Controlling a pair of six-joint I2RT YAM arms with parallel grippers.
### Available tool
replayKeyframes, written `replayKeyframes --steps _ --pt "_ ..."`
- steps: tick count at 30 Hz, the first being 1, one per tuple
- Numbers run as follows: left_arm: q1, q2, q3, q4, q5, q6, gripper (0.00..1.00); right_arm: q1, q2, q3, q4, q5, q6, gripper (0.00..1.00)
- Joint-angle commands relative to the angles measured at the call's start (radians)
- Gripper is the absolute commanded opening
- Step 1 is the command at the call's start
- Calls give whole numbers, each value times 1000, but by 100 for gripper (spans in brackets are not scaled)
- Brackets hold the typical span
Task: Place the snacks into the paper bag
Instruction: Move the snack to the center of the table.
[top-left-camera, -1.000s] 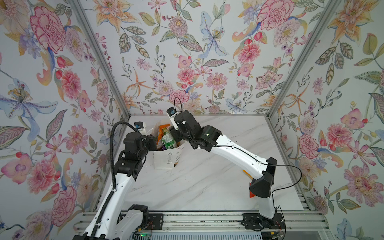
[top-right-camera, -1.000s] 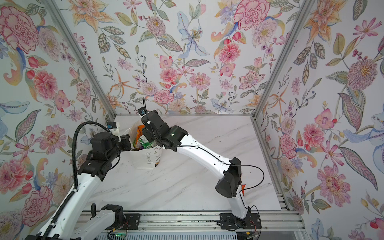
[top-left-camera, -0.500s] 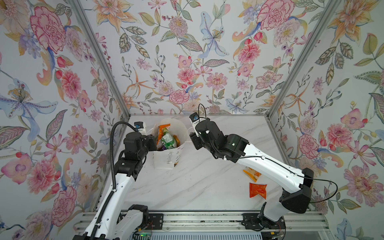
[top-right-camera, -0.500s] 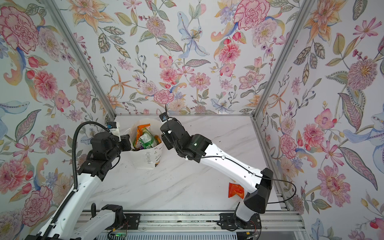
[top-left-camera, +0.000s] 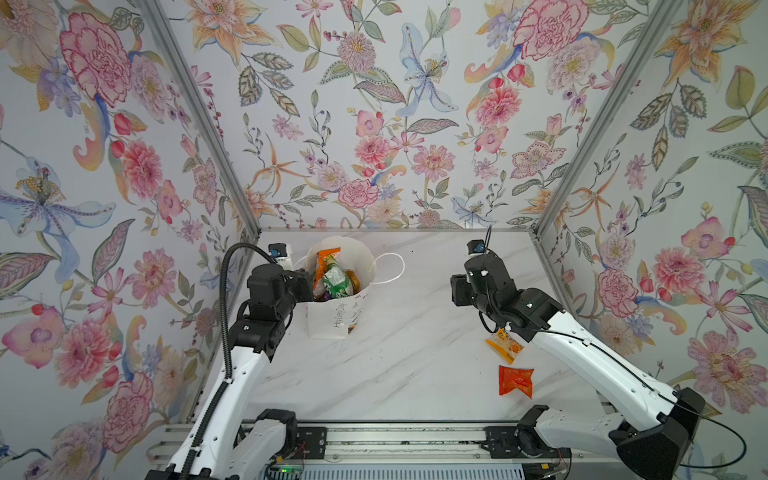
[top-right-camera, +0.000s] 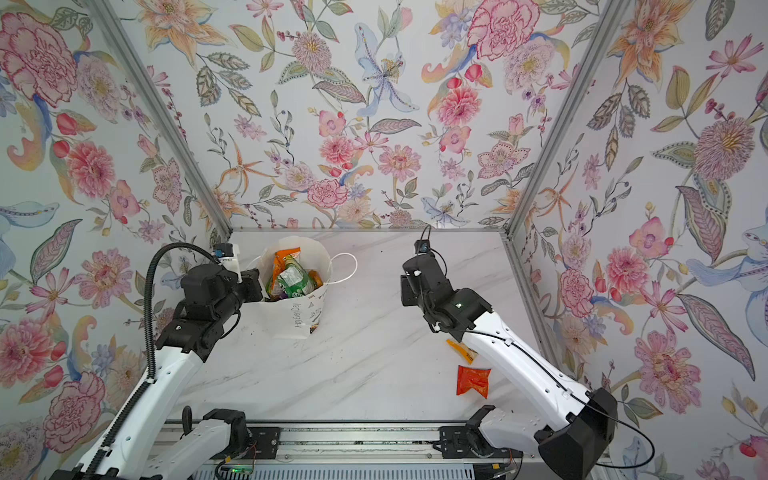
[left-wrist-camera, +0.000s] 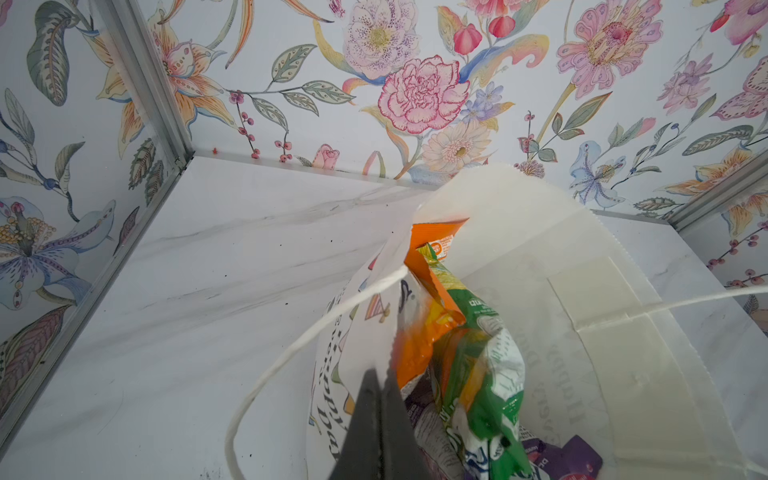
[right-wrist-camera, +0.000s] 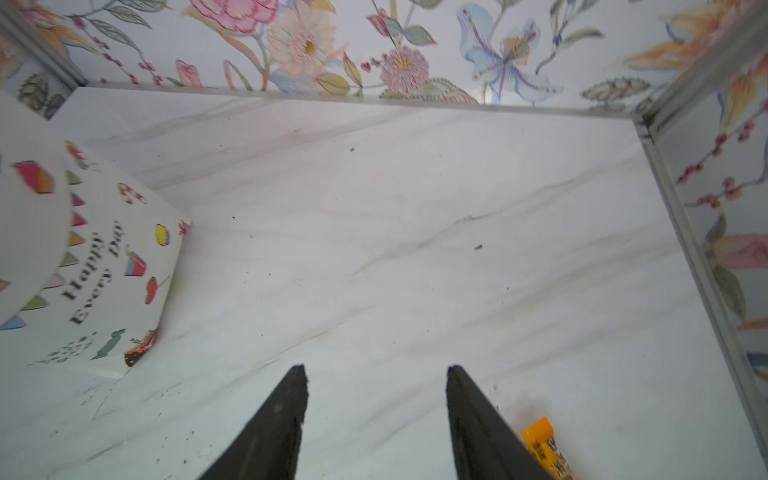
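i'm watching the left gripper (left-wrist-camera: 380, 376) pinching the paper bag (top-left-camera: 332, 322) rim, jaws clamped on it, bag standing far-left on the table (top-left-camera: 395, 374) with snacks (top-left-camera: 334, 278) sticking out, while the right gripper (right-wrist-camera: 376, 372) is hovering, jaws partway apart, holding nothing, a yellow-orange sachet (top-left-camera: 505, 347) and a red-orange sachet (top-left-camera: 516, 380) lying beside its arm.
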Motion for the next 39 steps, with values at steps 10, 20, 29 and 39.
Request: replayKeyframes --steps 10,20,29,39 --pt "11 -17 -21 23 17 6 0 -383 -102 -355 -9 -273 245 58" --pt "13 -16 -22 22 17 6 0 -557 -59 -521 92 -359 244 73" --pt "13 -14 -21 23 17 6 0 -573 -44 -562 105 -303 267 99" --pt "13 -15 -21 23 17 5 0 -530 42 -557 152 -312 242 95"
